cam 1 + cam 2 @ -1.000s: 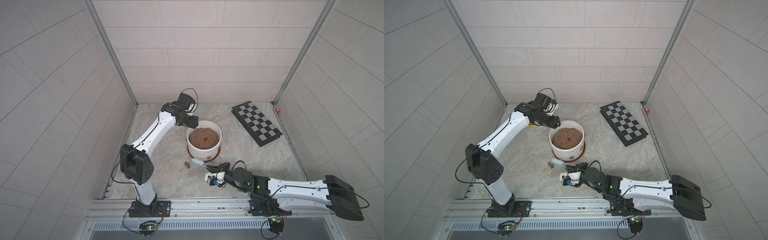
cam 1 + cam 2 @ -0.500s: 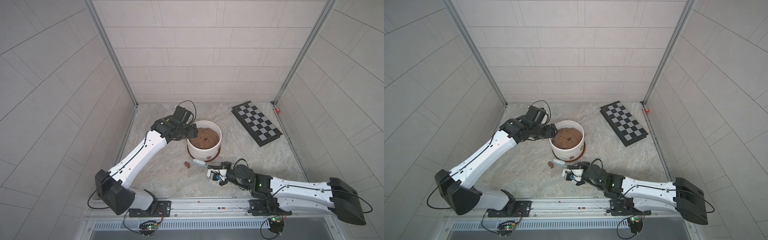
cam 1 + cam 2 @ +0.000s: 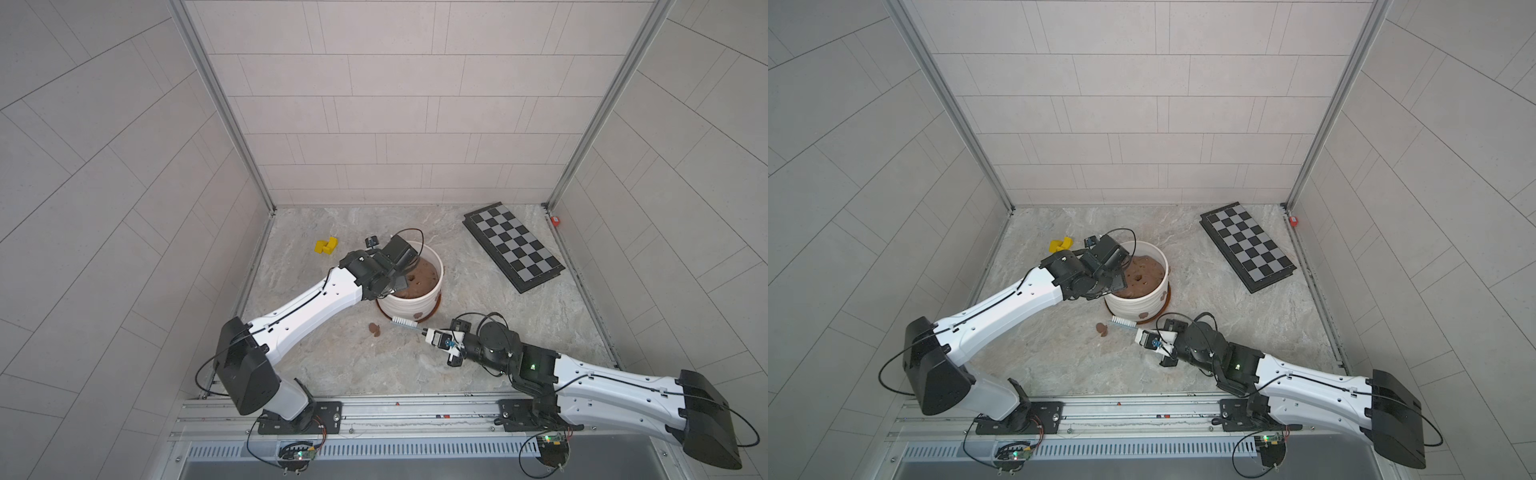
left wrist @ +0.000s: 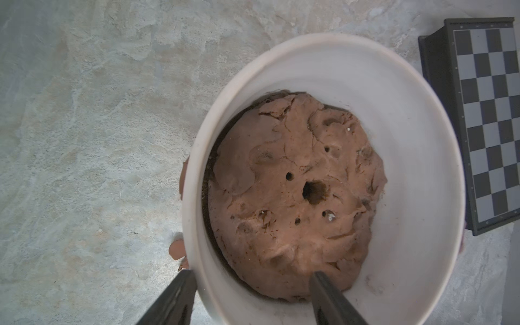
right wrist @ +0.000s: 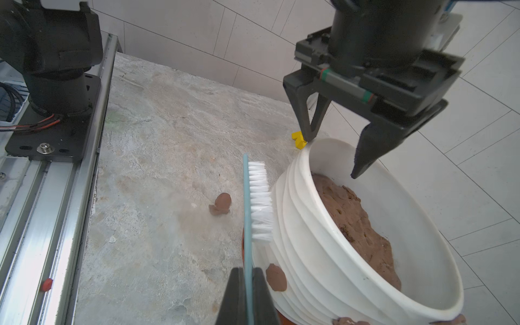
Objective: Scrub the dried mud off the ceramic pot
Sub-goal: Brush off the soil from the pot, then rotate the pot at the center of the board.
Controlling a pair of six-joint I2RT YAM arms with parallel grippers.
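The white ribbed ceramic pot [image 3: 400, 308] [image 3: 1133, 306] [image 5: 304, 253] holds a big brown mound [image 4: 295, 197]. Dried mud shows as reddish-brown patches on its near wall [image 5: 276, 277] [image 3: 1145, 314], and a loose lump [image 3: 375, 329] [image 5: 222, 203] lies on the floor. My right gripper [image 5: 247, 270] [image 3: 430, 334] is shut on the thin blue handle of a brush [image 5: 260, 202] [image 3: 1123, 322], whose white bristles touch the pot's wall. My left gripper [image 4: 250, 274] [image 5: 332, 156] is open, astride the pot's left rim with one finger outside and one inside.
The pot stands on a terracotta saucer [image 3: 1166, 300]. A chessboard [image 3: 513, 245] lies at the back right and a yellow block [image 3: 326, 246] at the back left. A metal rail [image 3: 374, 411] runs along the front edge. Tiled walls close in three sides.
My left arm has swung down and forward, bringing its gripper from behind the pot to over its left rim. My right gripper has moved the brush slightly closer to the pot.
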